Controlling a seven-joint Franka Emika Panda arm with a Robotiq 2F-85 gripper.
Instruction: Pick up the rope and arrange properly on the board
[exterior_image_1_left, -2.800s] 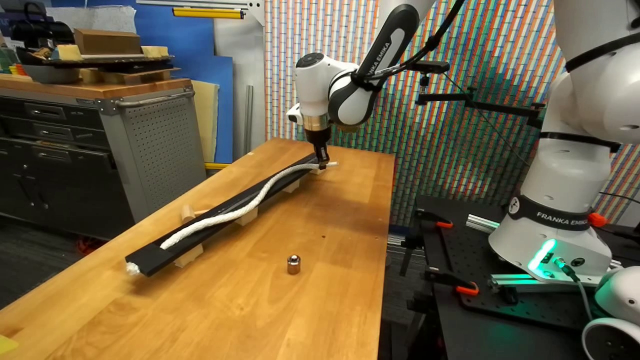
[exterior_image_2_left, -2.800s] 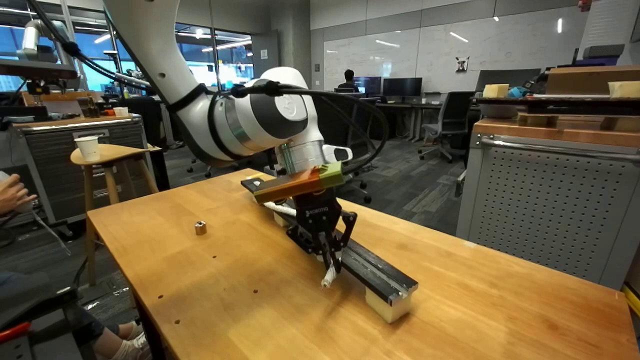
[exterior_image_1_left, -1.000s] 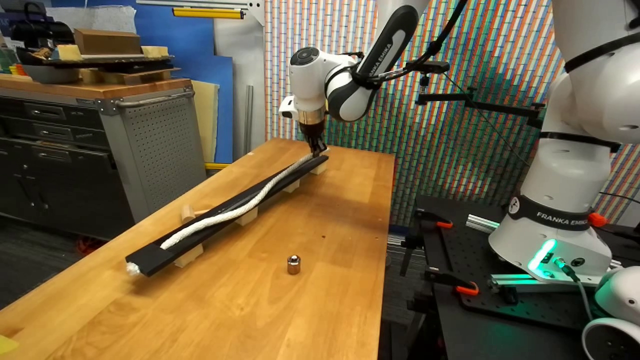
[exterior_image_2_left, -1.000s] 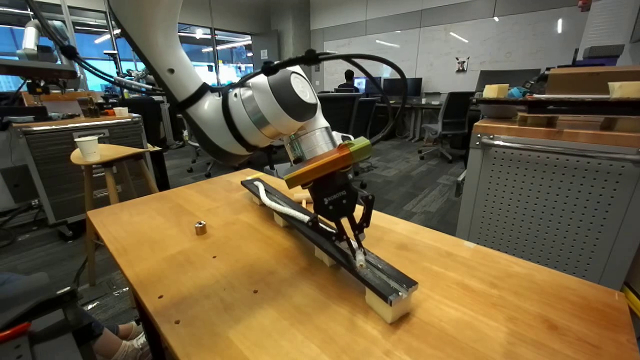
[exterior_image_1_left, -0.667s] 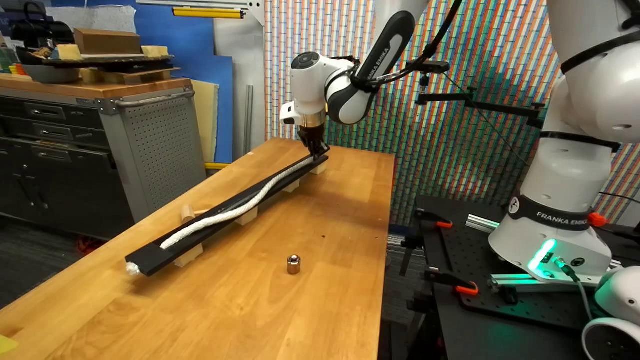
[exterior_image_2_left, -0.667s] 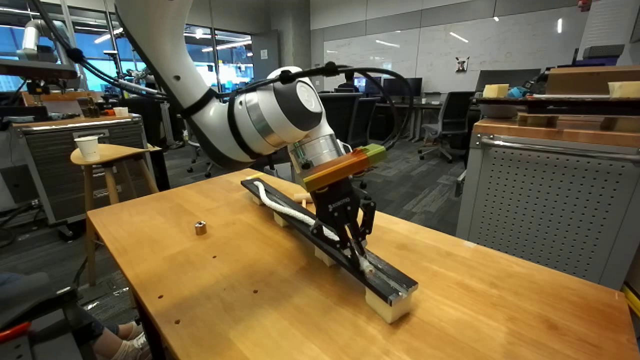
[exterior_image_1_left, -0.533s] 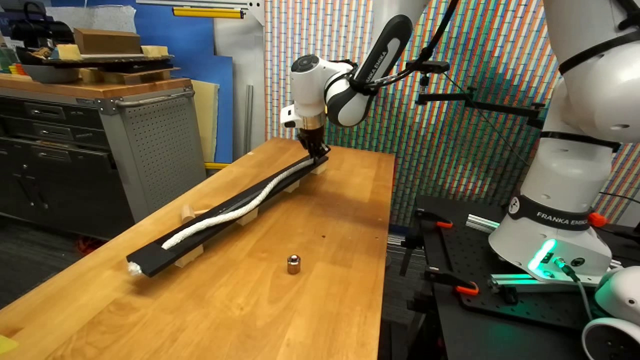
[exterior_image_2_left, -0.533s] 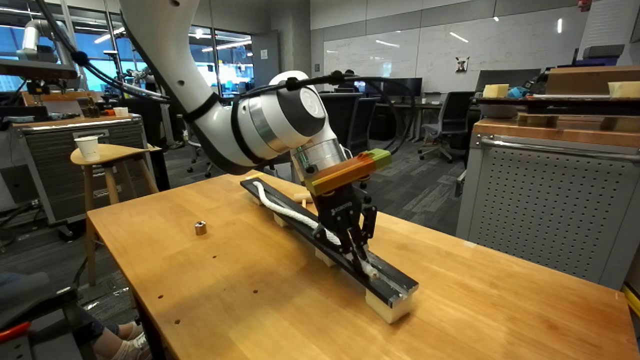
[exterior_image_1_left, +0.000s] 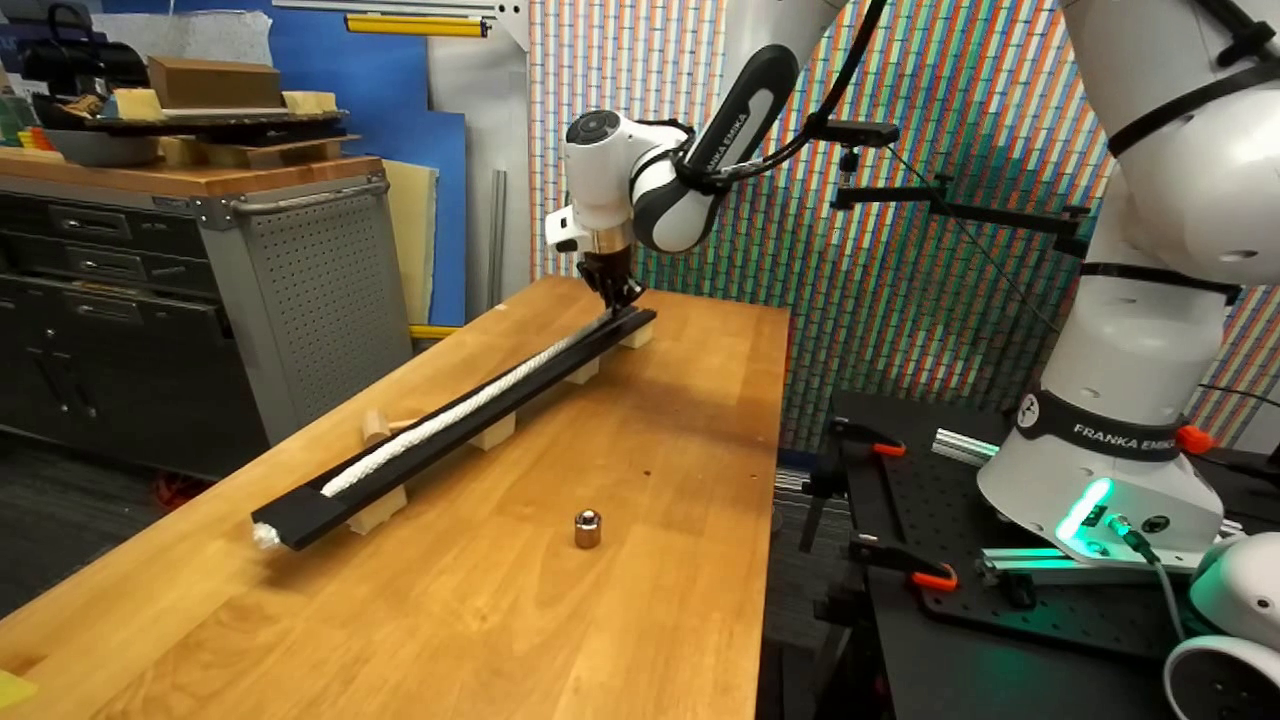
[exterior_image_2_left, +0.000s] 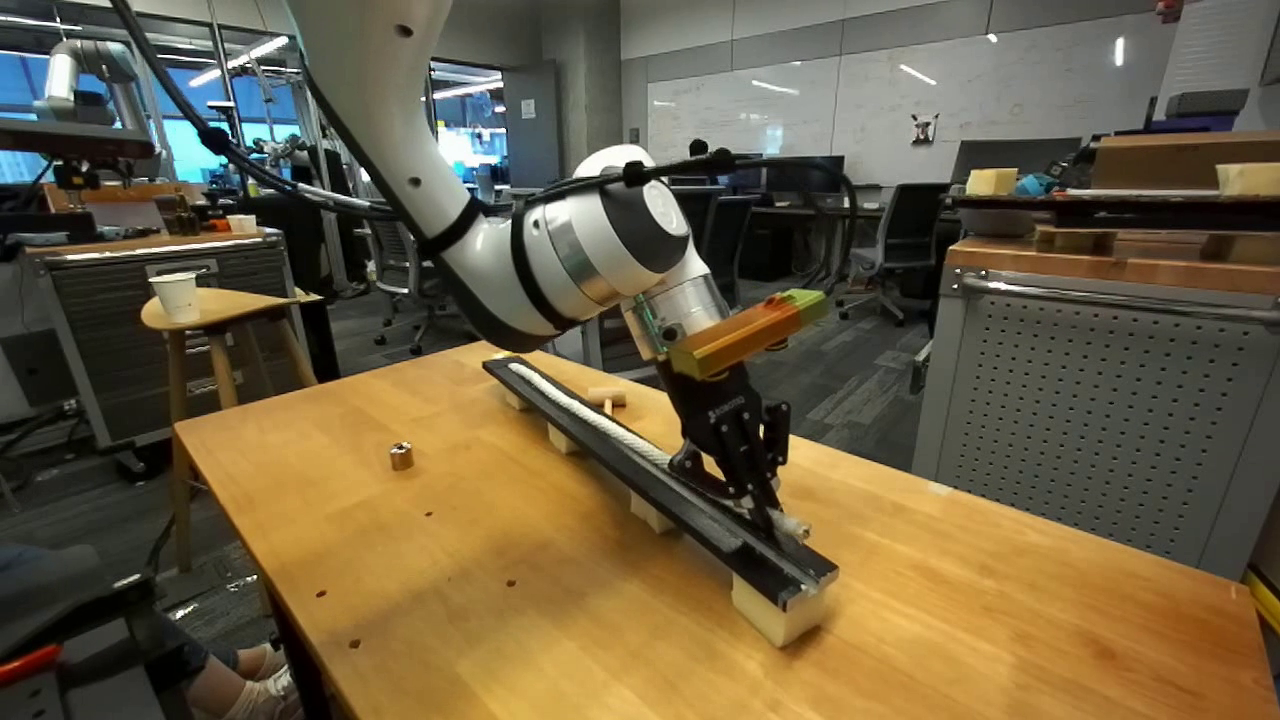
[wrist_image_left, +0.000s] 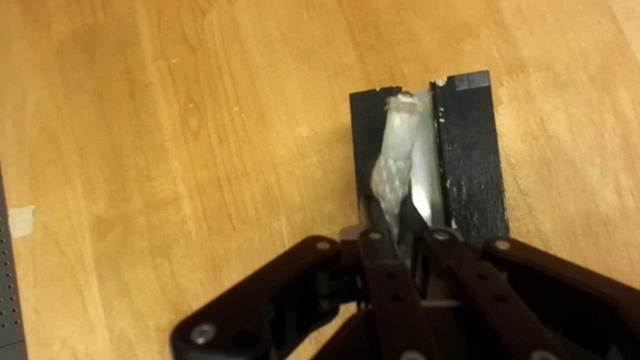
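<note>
From left to right in an exterior view: a frayed white tuft (exterior_image_1_left: 265, 537) at the left end of the long, narrow, black board (exterior_image_1_left: 480, 415); then, almost straight along this board, the long, thin, white textile rope (exterior_image_1_left: 460, 409); at right, the black two-finger gripper (exterior_image_1_left: 616, 306), narrow, holding the rope near its right end. Seems mostly done; left to do, probably, seating this end and letting go. Clear only in the wrist view: rope tip aslant beside the bare silvery groove (wrist_image_left: 426, 170), partly over the board's black side, height unclear. Missing there: tuft and straight length.
</note>
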